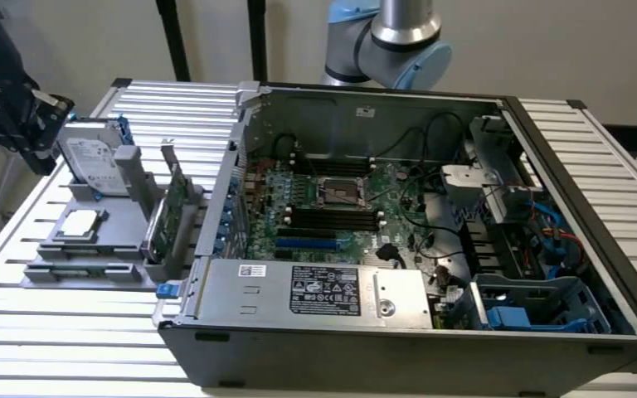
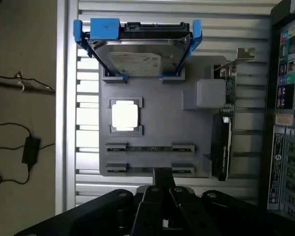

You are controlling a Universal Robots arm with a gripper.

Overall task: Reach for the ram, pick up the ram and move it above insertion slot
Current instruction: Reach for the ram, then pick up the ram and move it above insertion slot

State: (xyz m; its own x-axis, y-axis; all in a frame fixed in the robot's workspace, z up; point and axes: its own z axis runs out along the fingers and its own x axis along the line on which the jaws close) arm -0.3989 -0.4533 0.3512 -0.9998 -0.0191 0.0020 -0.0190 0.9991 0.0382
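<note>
The holder (image 2: 157, 118) is matt grey plastic, the hard drive (image 2: 137, 60) glossy metal, the table (image 2: 87, 162) ribbed bare metal.

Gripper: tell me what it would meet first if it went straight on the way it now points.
Most likely the gray holder, at or beside the ram lying nearest its edge: in the wrist view the shut gripper overlaps that spot. How far above it the gripper hangs is unclear.

Closed end effector (image 2: 163, 178), ram (image 2: 150, 147), grey holder (image 2: 187, 129)
</note>
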